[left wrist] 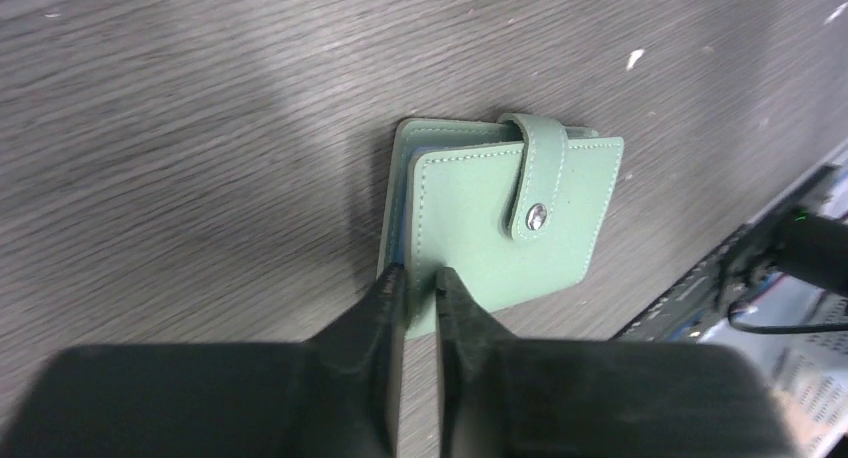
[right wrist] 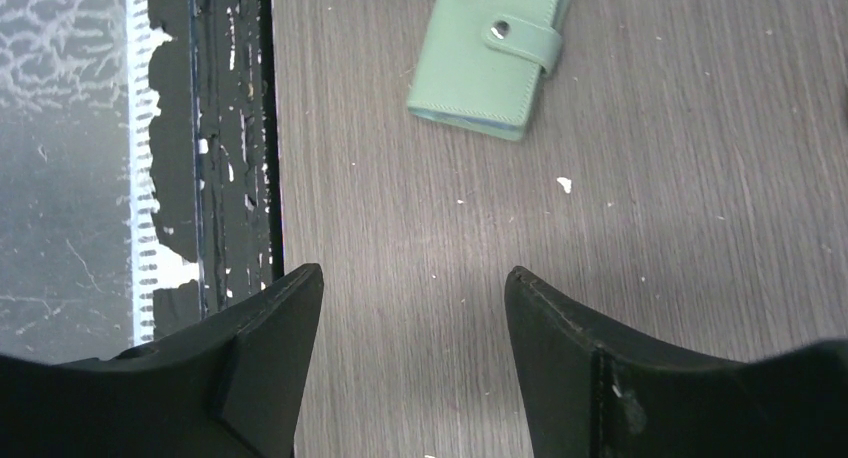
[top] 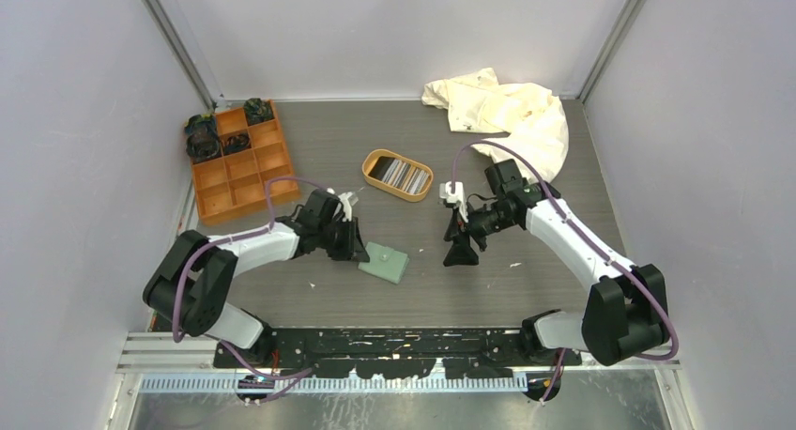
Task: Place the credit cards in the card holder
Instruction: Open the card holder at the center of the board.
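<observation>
overhead top view, close wrist views sharing card holder (left wrist: pixel 500 218)

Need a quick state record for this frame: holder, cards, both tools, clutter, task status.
card holder: flat on table, tab snapped shut
credit cards: stacked in oval tan tray, apart from the holder
left tool: fingers nearly together at the holder's near corner; grip unclear
right tool: open, empty, over bare table
clutter: orange compartment box back left; white cloth back right
task status: holder not yet opened, no card in either tool
</observation>
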Controlling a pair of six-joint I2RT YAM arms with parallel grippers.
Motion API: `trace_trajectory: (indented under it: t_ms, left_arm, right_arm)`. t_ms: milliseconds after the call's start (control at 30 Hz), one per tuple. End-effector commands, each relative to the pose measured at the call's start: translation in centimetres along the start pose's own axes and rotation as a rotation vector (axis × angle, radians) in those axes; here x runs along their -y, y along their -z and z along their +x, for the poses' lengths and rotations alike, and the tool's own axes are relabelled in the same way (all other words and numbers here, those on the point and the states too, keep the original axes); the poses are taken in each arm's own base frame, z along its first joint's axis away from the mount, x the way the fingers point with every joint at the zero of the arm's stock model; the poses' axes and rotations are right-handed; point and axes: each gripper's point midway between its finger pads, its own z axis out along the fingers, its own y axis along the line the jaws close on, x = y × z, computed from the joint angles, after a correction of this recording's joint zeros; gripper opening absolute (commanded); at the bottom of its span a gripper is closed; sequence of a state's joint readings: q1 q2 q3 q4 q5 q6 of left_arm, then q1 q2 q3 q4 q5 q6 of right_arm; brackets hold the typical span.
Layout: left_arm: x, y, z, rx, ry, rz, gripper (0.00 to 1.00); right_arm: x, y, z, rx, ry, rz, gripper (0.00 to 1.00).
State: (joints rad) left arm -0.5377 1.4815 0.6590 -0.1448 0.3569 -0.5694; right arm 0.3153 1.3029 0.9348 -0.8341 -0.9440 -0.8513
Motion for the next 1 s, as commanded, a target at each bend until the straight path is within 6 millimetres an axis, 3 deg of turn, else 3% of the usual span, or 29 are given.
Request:
trace_trajectory:
  t_ms: [0,67,267,467,700,967]
  left_arm:
    - [1.3,-1.0,0.5,-0.008,0.050,0.103,0.05]
    - [2.3,-1.3,0.5,0.004,0.062,0.148,0.00]
    - [6.5,-2.8,1.8,0.022,0.020,0.194,0.00]
    - [8.8,-3.5,2.1,0.049,0.043,0.242,0.00]
    - [10.3,-3.8,2.5,0.045,0.059,0.281,0.00]
    - [11.1,-4.3,3.6,0.013,0.061,0.317,0.00]
  right_arm:
    - [-0.9,-0.7,-0.1,0.000,0.107,-0.051,0.71]
    - [-1.1,-1.1,0.0,-0.007,0.145,-0.060,0.67]
    - [-1.6,-3.1,1.0,-0.088,0.271,-0.078,0.57]
    - [-1.6,-5.3,2.9,-0.215,0.386,-0.074,0.45]
    - [-1.9,-7.1,4.7,-0.324,0.482,-0.088,0.45]
    - [0.3,-8.2,4.9,-0.377,0.476,0.032,0.51]
